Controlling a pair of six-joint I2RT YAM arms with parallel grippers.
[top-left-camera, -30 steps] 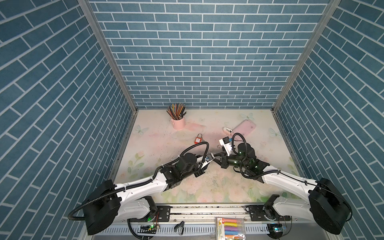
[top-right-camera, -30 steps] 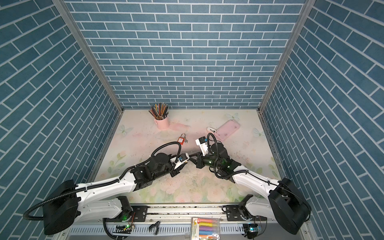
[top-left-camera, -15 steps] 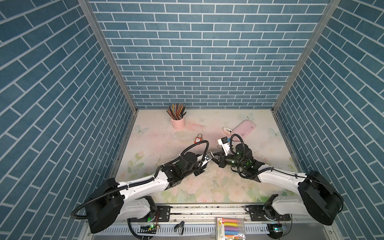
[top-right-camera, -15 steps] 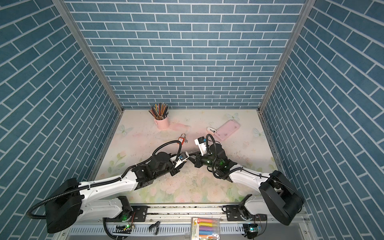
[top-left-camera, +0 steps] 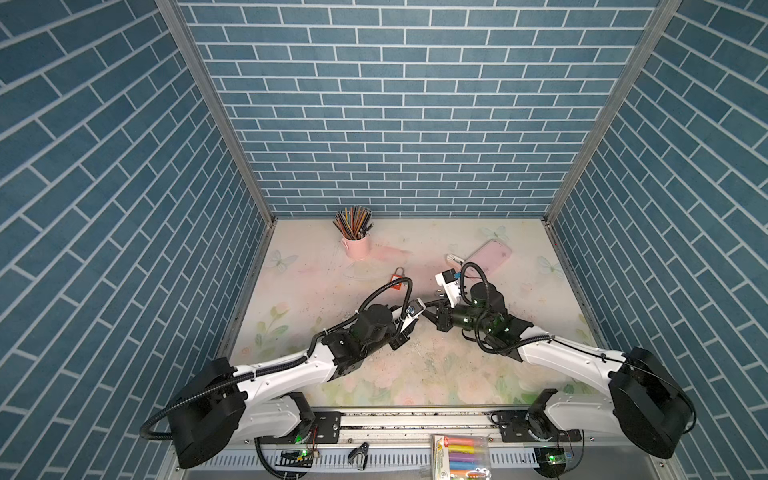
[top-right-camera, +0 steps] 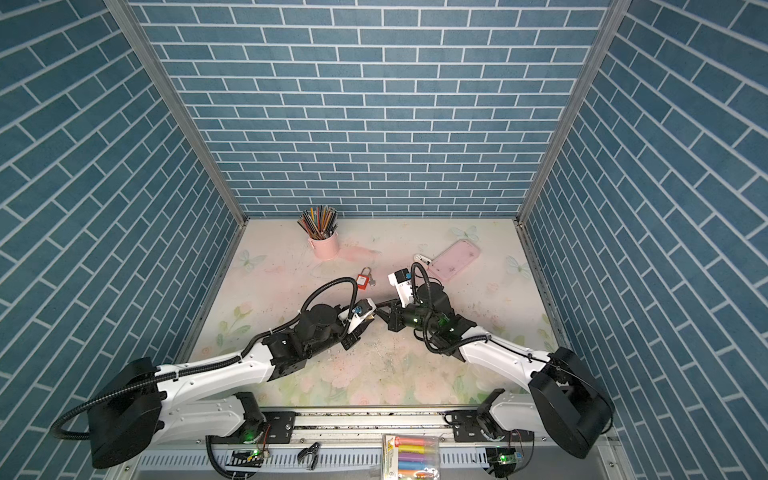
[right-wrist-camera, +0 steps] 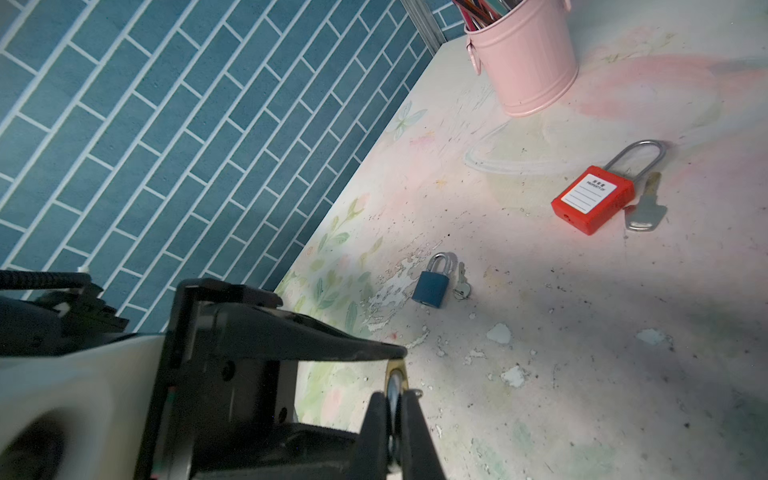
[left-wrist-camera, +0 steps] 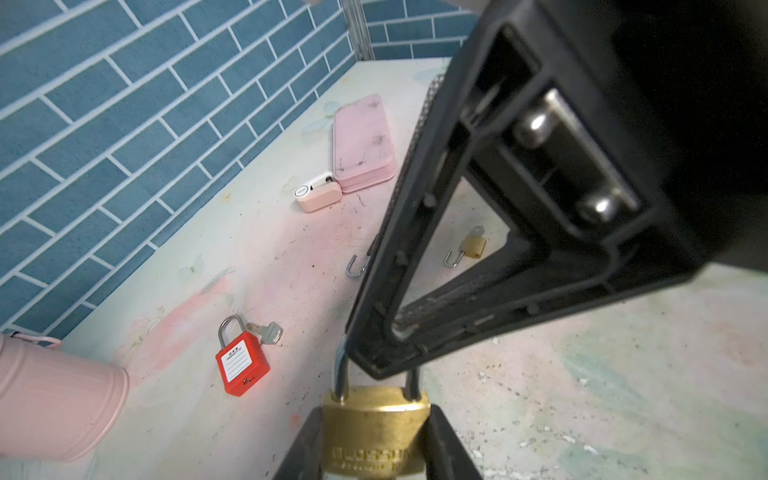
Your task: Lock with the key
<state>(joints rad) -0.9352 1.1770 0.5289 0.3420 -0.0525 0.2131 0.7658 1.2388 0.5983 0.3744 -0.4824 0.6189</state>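
As the padlock (left-wrist-camera: 376,415) is pinched in the left tool (left-wrist-camera: 374,453), its shackle (left-wrist-camera: 338,374), nipped by the right tool (right-wrist-camera: 392,399), should be pressed squarely.

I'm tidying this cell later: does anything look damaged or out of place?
Yes. The table's printed surface is peeling beside the blue padlock, with white flakes scattered around. A small brass padlock lies with its shackle open.

Left end effector (left-wrist-camera: 374,415) gripping, right end effector (right-wrist-camera: 392,398) pinched
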